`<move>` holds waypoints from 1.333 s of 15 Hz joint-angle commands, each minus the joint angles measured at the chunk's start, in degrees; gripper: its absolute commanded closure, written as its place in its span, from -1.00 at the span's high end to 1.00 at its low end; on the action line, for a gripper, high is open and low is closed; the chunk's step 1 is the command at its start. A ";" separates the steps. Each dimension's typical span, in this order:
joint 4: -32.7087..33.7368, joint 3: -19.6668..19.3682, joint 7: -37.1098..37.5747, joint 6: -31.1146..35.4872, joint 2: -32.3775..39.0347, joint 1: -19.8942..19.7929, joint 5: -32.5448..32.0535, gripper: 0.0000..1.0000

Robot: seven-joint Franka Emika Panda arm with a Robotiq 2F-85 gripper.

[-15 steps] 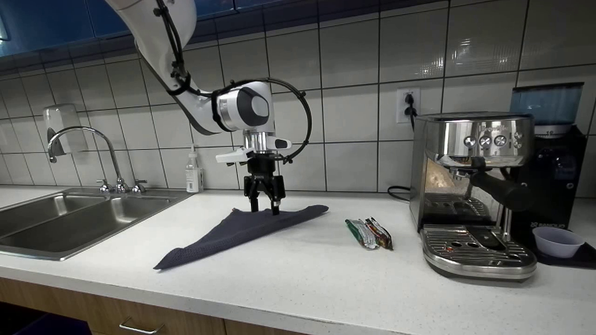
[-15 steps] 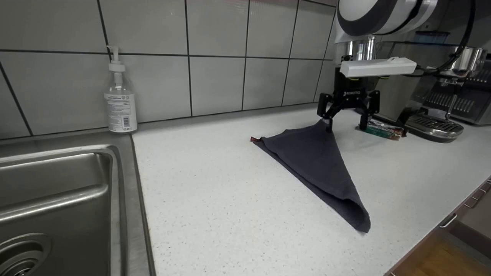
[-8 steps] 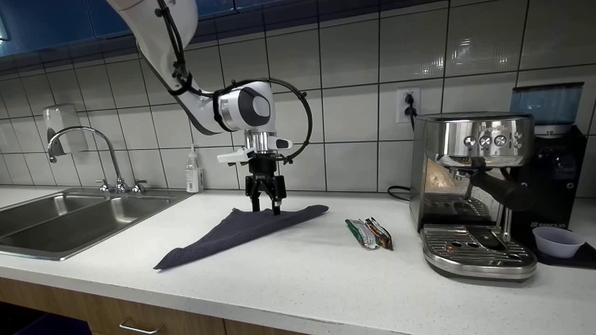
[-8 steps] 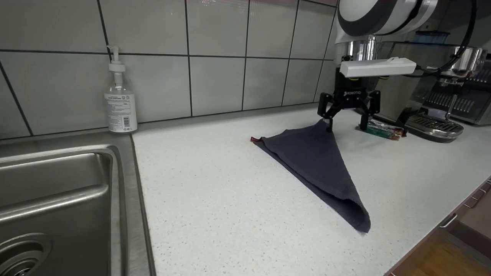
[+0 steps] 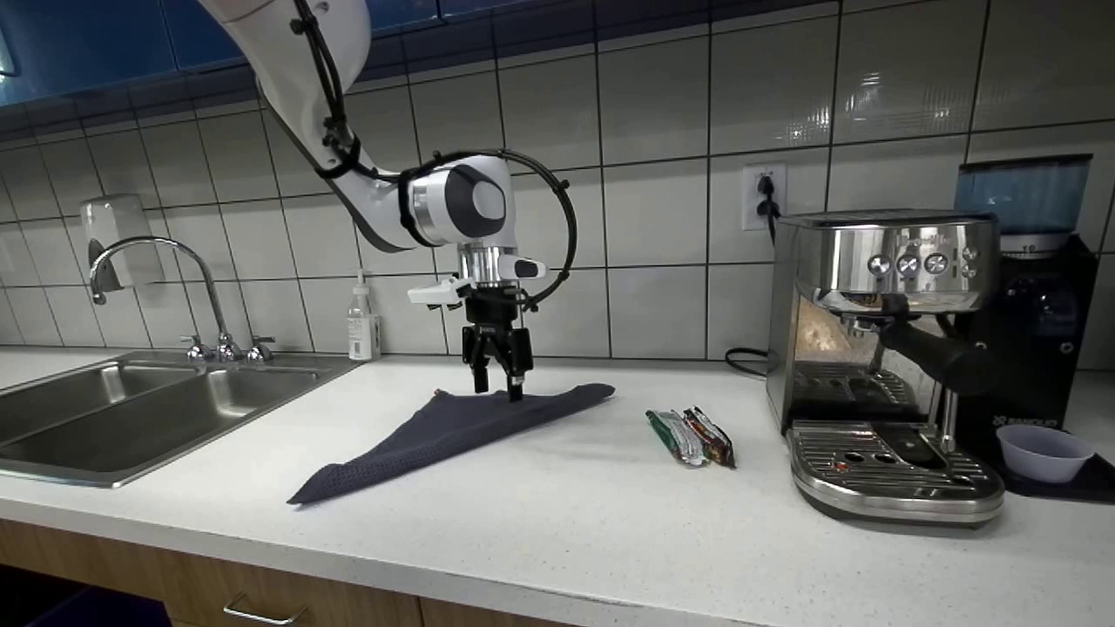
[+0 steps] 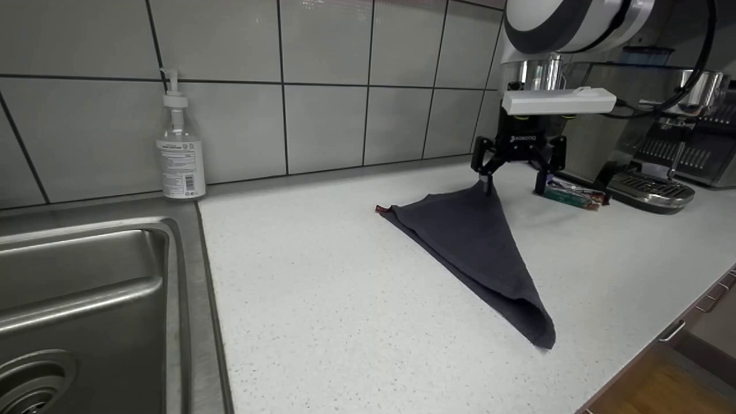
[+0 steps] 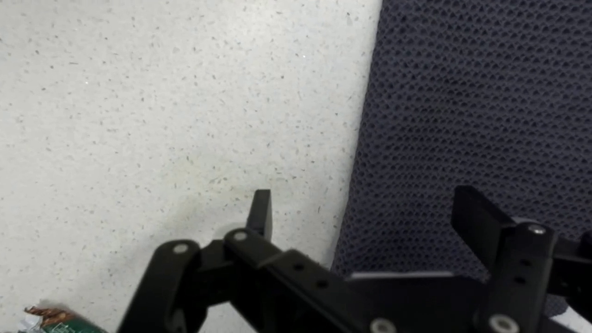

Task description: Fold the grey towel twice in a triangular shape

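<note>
The white counter [image 5: 610, 540] carries the grey towel [image 5: 462, 435], two packets [image 5: 678, 438] — and an espresso machine [image 5: 845, 283].

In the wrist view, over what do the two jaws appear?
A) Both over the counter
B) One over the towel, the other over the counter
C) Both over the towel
B, because the edge of the grey towel runs between the separated jaws, with the counter showing around the tip of one.

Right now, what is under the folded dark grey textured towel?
White speckled countertop borders the towel and presumably continues beneath. A small red bit shows at one corner; I can't tell whether it's attached. Anything farther in is covered.
</note>
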 commanded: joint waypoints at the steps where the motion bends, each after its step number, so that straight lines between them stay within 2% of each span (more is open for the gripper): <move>1: 3.25 -0.15 2.02 0.30 2.23 -0.49 1.79 1.00; 8: 9.91 -0.78 0.47 1.66 7.93 -2.47 2.87 1.00; 20: 26.33 -1.06 0.67 -0.82 19.26 -6.10 5.20 1.00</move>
